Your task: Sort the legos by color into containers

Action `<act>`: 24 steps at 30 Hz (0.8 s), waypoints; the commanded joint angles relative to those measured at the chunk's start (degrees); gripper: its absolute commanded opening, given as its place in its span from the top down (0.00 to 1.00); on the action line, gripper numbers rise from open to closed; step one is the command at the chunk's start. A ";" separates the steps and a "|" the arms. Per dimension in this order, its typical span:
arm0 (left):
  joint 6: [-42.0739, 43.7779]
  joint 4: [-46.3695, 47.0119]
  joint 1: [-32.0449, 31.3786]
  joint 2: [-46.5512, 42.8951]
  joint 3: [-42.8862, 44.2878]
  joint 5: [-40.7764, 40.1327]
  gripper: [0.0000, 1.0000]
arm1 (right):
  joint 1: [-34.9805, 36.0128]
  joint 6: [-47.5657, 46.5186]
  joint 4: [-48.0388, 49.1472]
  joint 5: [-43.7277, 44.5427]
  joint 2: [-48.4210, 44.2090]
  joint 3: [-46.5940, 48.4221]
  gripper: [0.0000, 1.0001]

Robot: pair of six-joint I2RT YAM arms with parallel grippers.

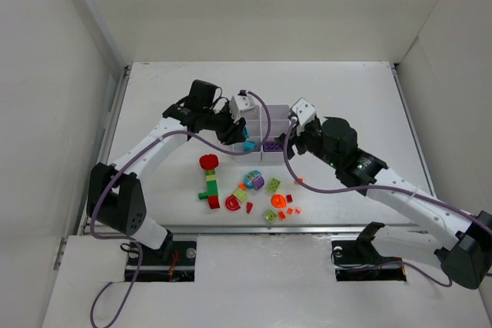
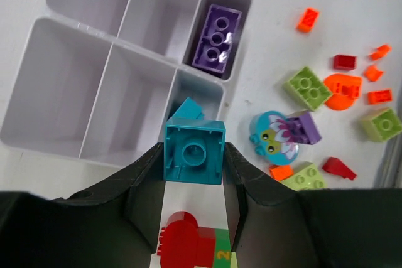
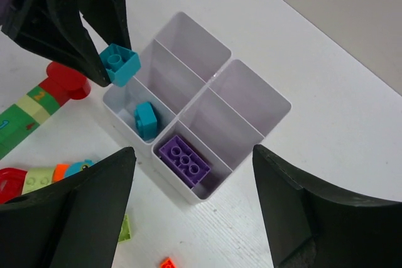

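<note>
From above, the left hand (image 1: 243,140) and right hand (image 1: 288,137) flank the containers (image 1: 265,120), with loose legos (image 1: 254,193) in front of them and white bench (image 1: 346,90) stretching past the far rim. The left wrist view shows that hand clamped on a teal brick (image 2: 194,152) above the near rim of the compartment holding another teal piece (image 2: 186,110). In the right wrist view the fingers stand wide apart and empty, with the purple brick (image 3: 183,161) just ahead between them.

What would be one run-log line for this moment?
left gripper: shut on teal brick, at the compartment holding another teal piece | right gripper: open, empty, near organiser | purple brick: in own compartment
</note>
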 commanded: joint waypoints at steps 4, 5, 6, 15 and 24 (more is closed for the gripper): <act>0.19 7.90 -1.13 2.11 -3.21 -8.35 1.00 | 0.28 4.40 2.67 6.69 -3.22 -2.76 0.20; 0.72 7.91 -1.66 3.68 -3.22 -10.27 1.00 | 0.28 4.40 2.67 7.21 -3.22 -3.37 0.20; 0.72 8.52 -1.66 4.57 -3.22 -11.25 0.98 | 0.28 5.01 2.67 7.22 -3.22 -3.38 0.20; 4.50 5.10 -1.66 6.95 -2.52 -11.26 0.55 | 0.28 5.54 1.01 5.99 -2.69 -3.38 0.12; 4.50 2.02 -1.66 5.20 -0.41 -9.24 0.40 | 0.28 5.54 -3.03 0.72 1.44 -0.31 0.09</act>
